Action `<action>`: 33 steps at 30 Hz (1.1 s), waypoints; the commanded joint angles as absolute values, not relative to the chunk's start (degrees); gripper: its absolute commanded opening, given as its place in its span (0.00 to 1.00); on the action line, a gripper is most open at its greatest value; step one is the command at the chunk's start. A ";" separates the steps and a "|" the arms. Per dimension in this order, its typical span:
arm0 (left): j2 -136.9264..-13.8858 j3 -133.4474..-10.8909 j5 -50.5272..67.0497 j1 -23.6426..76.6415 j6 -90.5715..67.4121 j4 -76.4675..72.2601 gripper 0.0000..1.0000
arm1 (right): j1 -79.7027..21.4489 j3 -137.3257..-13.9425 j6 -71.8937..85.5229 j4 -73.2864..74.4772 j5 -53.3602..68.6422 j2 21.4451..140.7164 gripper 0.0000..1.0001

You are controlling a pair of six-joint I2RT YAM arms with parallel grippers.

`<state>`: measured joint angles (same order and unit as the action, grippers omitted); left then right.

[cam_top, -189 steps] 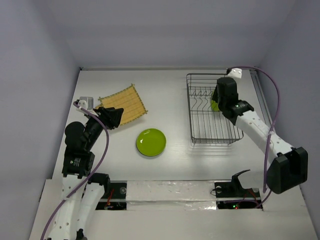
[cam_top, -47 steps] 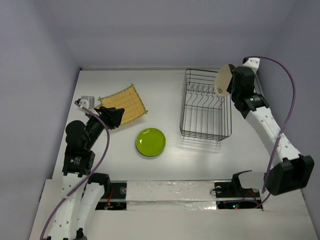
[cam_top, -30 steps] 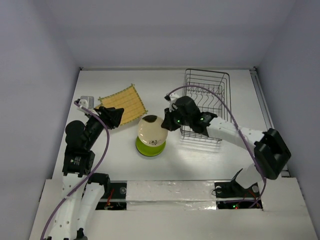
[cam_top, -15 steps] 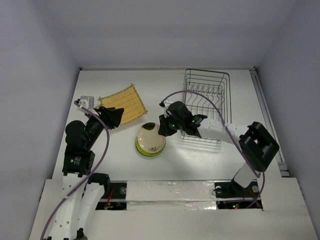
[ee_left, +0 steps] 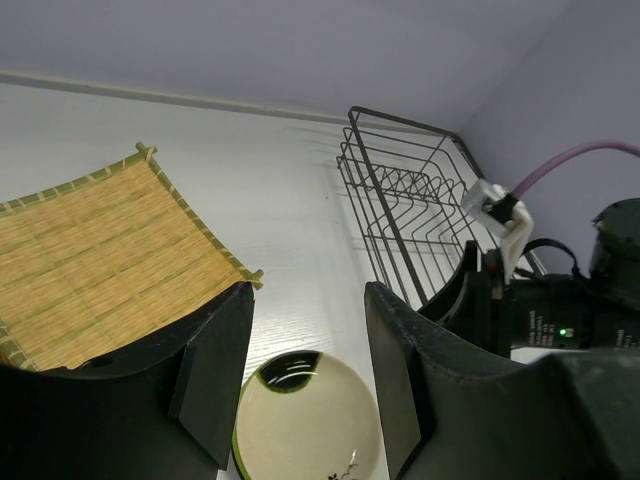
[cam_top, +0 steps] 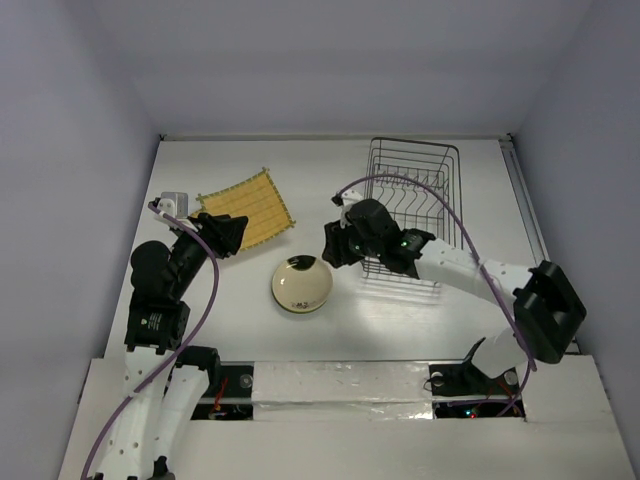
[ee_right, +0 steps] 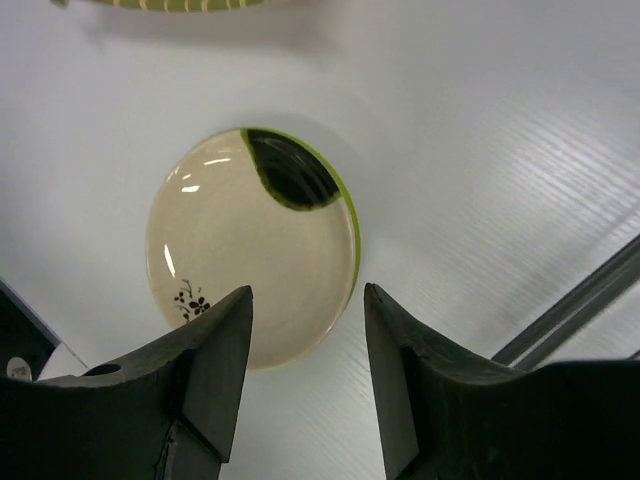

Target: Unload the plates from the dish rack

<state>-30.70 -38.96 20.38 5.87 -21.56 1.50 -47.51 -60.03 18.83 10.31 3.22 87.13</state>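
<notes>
Both plates look unloaded: the cream plate (cam_top: 303,284) sits atop the green plate (ee_right: 352,240) on the surface (cam_top: 330,180), left of the dish rack (cam_top: 440,200), which shows none. The right claw (cam_top: 332,247) hangs open and empty between them; the left claw (ee_left: 305,300), farther left, is open too.

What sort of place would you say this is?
Probably a robot lab bench staging a kitchen chore: a white table boxed in by plain walls, with a dish rack, plates and a bamboo mat.
</notes>
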 commanded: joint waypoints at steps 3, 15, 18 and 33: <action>-30.50 -38.32 20.83 5.45 -21.88 -1.76 0.45 | -48.08 -60.29 18.90 10.99 -4.65 80.78 0.41; -30.15 -38.41 25.22 5.45 -22.15 -3.78 0.51 | -48.08 -52.13 17.23 2.56 -20.02 47.31 0.07; -30.06 -38.23 26.01 5.45 -22.24 -4.22 0.55 | -48.08 -48.35 17.49 0.62 -29.15 37.73 0.26; -31.11 -37.44 28.04 5.45 -22.06 -5.62 0.57 | -48.08 -39.37 19.16 -2.81 -46.32 23.81 1.00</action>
<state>-30.74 -37.98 26.57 5.87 -21.93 -1.93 -47.72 -39.22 18.46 -1.54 -44.53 21.61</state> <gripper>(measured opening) 0.574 0.995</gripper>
